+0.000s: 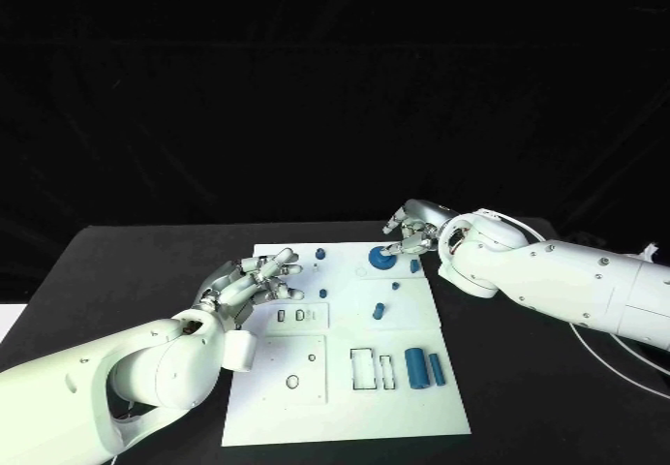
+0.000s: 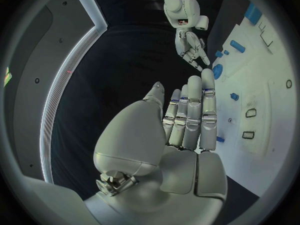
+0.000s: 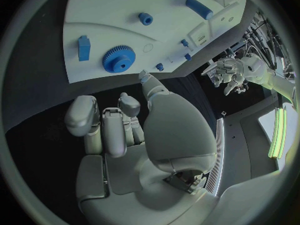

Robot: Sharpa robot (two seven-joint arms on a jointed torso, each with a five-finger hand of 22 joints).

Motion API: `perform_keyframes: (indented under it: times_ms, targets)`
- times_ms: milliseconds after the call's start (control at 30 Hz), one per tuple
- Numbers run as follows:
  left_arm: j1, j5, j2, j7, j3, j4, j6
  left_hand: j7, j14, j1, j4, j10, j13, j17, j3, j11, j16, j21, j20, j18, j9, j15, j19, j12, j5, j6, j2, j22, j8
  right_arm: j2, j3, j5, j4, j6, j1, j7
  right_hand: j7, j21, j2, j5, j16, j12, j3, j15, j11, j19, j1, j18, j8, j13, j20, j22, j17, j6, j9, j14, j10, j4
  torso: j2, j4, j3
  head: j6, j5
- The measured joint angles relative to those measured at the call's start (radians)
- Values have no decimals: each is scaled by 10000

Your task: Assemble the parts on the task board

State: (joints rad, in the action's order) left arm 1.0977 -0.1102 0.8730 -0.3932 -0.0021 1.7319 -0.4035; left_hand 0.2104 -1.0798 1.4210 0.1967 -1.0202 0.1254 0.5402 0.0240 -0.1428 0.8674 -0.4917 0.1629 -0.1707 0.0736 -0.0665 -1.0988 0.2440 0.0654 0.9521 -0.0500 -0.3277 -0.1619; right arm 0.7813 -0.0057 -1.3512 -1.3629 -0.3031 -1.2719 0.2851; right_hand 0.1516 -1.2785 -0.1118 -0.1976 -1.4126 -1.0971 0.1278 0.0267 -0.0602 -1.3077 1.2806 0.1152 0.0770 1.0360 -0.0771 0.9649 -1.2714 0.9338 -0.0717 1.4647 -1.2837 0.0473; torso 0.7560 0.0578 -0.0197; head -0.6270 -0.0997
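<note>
- Task board (image 1: 265,412): white plate lying flat on the black table; landmark for all entries below.
- Left hand (image 1: 256,282): over the board's left edge, fingers extended side by side, holding nothing.
- Right hand (image 1: 413,231): just off the board's far right corner, fingers curled, nothing held.
- Blue cylinders (image 1: 417,367): lying loose near the board's right edge, unassembled.
- Blue gear (image 1: 381,257): at the board's far edge, beside the right hand.
- Judgement: approach the gear from above, fingers spread evenly about its rim.

The head view looks down from above on the task board (image 1: 350,358). Each wrist camera sits close behind its own hand, facing along the fingers toward that board, which all three views share.
</note>
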Motion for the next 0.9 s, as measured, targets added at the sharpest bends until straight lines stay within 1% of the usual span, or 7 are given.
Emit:
perform_keyframes:
  times_ms: [200,267,300,433,467,633,900]
  targets:
    - [-1,0,-13,6,0,-12,5,0,0,0,0,0,0,0,0,0,0,0,0,0,0,0,0,0,0,0,0,0,0,-149,0,89,238,383,2,56,33,0,53,-59,-39,-142,-64,0,0,-16,53,0,0,223,-16,27,-44,-33,0,0,0,12,0,12,-4,1,-23]
    - [-2,0,-13,8,0,-14,6,0,0,0,0,0,-1,-1,0,0,0,0,0,0,0,0,0,0,0,0,0,1,0,-176,0,88,274,489,10,71,33,0,58,-116,-39,-142,-105,0,0,-15,59,0,40,259,-16,39,-64,-33,-7,0,0,52,4,15,-5,-18,-16]
    - [-3,0,-13,9,0,-16,8,0,0,0,0,0,0,-1,0,0,0,0,0,1,0,0,0,0,0,0,0,1,0,-189,0,81,285,557,14,80,33,-30,108,-116,-39,-183,-105,0,0,-15,108,0,40,289,-16,39,-64,-33,-10,0,0,53,6,14,-6,-25,-9]
    - [-3,0,-12,12,0,-21,11,0,0,0,0,0,-1,-1,0,0,0,0,0,1,0,0,0,0,0,0,0,1,0,-240,-2,11,336,760,37,103,33,-42,107,-174,-86,-247,-105,0,0,-15,108,0,40,391,-16,56,-128,-33,-10,0,0,52,6,12,-13,-40,11]
    - [-3,0,-11,12,0,-22,12,0,0,0,0,0,-1,-1,0,0,0,0,0,0,0,0,0,0,0,0,0,1,0,-263,-3,-11,359,794,44,105,33,-41,165,-174,-99,-247,-105,0,0,-15,166,0,45,391,-16,58,-147,-33,-10,0,0,52,6,6,-13,-47,19]
    - [-3,0,-16,15,0,-22,18,0,0,0,0,0,-1,-2,0,0,0,0,0,0,0,0,0,0,0,0,0,1,0,-469,-6,-166,593,881,92,112,33,-99,312,-174,-177,-325,-105,1,0,-15,313,0,79,533,-16,152,-248,-33,-21,0,0,52,6,3,-13,-61,35]
    - [-4,0,-40,24,-1,-32,24,0,0,0,0,0,-2,-2,0,0,0,0,0,0,0,0,0,0,0,0,0,-7,0,-737,-11,-398,980,893,126,160,33,-154,394,-214,-215,-481,-104,1,-13,-51,395,1,124,731,-53,243,-290,-32,-30,0,-66,52,5,24,-13,-91,49]
